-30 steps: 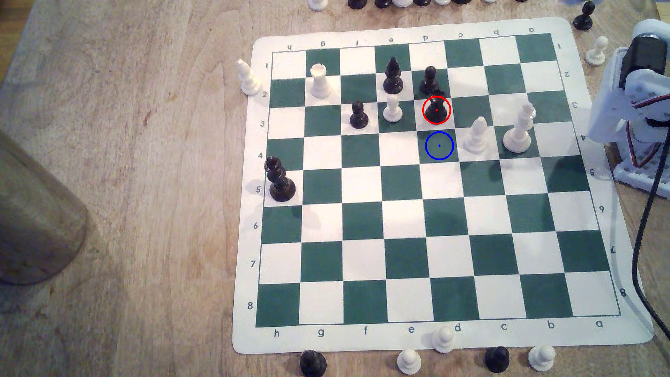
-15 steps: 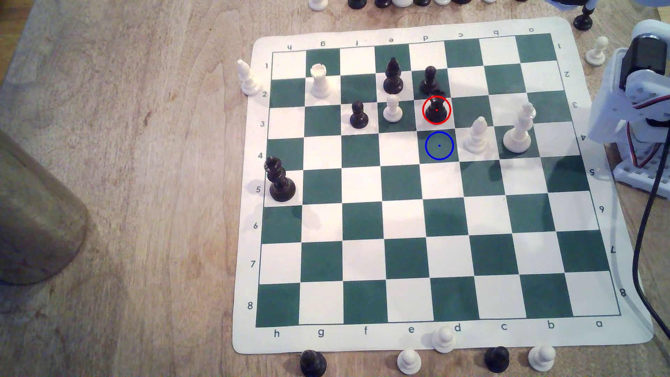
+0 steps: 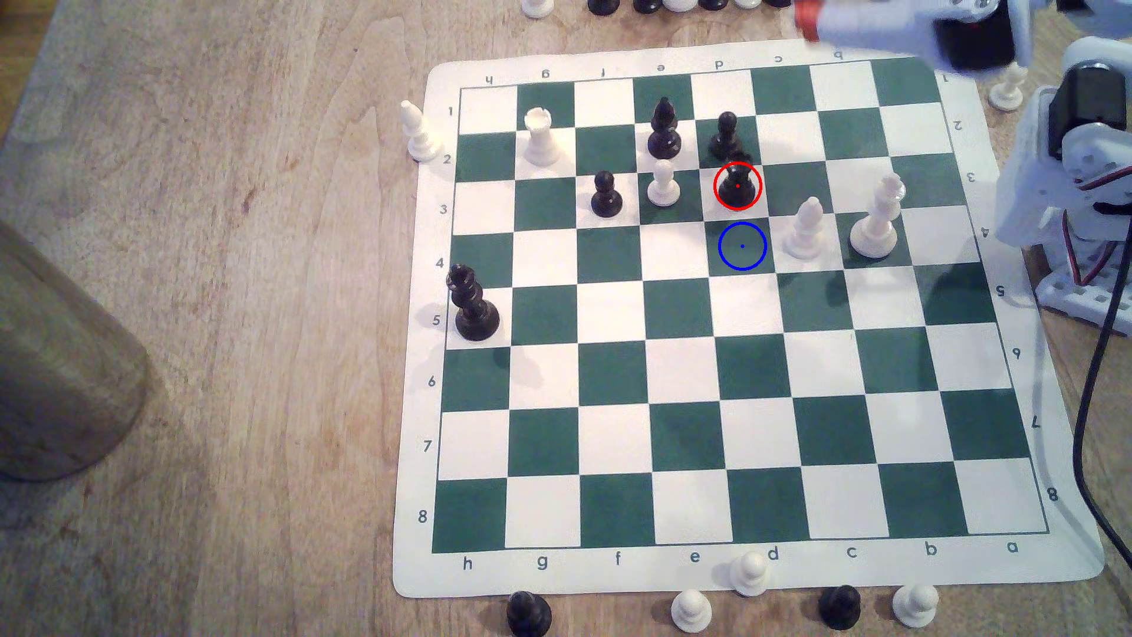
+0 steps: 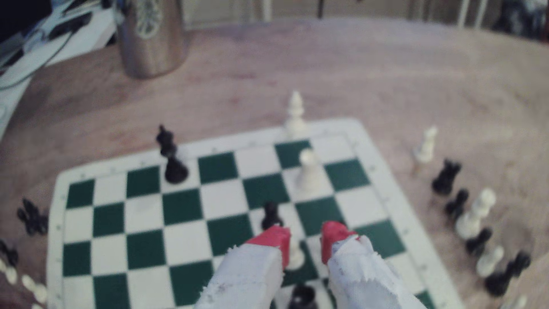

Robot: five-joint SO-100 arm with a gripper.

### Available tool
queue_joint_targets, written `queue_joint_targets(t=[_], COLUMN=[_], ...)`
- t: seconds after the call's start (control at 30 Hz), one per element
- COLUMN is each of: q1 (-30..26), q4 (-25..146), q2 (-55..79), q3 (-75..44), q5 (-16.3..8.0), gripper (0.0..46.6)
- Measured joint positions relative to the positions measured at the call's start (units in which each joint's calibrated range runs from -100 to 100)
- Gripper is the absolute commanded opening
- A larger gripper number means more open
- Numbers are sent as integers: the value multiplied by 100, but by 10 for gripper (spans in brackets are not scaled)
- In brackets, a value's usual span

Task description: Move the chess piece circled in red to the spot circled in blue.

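— Gripper [image 4: 306, 237] first: its two red-tipped fingers [image 4: 274, 237] stand parted with nothing between them, high over the far edge of the chessboard [image 3: 723, 576].

— And the piece it wants?

— Black rook [image 3: 737, 187], ringed in red, upright on a white square. Well apart from the gripper. A black pawn [image 3: 726, 135] stands just behind it, almost touching, and a white pawn [image 3: 663, 184] sits one square to the exterior view's left.

— Tight spot, then.

— I'd say so. Best to come straight down over the rook with the jaws spread and close low on its body, so neither pawn gets clipped. The blue-ringed square [image 3: 742, 246] is the dark green one right next to it, bare, with a white bishop [image 3: 805, 229] beside it, so a small lift and a short carry should do.

— Any writing?

— Board margins: letters a to h, numbers 1 to 8. The metal cup [image 4: 151, 35] has a round emblem, too blurred to read.
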Motion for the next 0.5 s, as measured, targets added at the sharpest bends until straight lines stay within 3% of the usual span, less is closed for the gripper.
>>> queue_joint_targets(t=[0.13, 0.5], q1=[-7, -133], q4=[645, 661], q2=[695, 3000], q3=[-108, -705], q5=[-303, -488], gripper=[87, 159])
